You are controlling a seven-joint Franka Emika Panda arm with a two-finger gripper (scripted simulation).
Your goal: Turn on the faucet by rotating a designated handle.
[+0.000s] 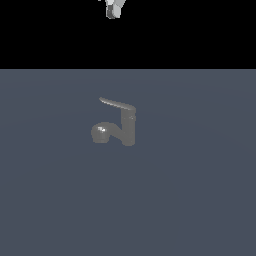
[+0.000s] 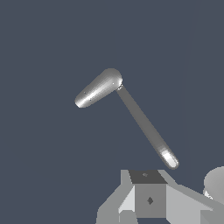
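The dull-grey faucet stands upright on the flat blue-grey floor in the middle of the exterior view. Its curved spout ends in a rounded bulb toward the exterior view's left. The handle is a thin flat blade on top of the cylinder, also pointing to the exterior view's left. Only the tip of my gripper shows, at the top edge, high above the faucet and far from it. In the wrist view the handle and the spout are seen from above. Grey parts of the gripper fill the picture's edge, and its fingertips are not clearly shown.
The blue-grey floor stretches around the faucet on all sides. A black background lies behind it. A pale rounded part of the arm shows at the corner of the wrist view.
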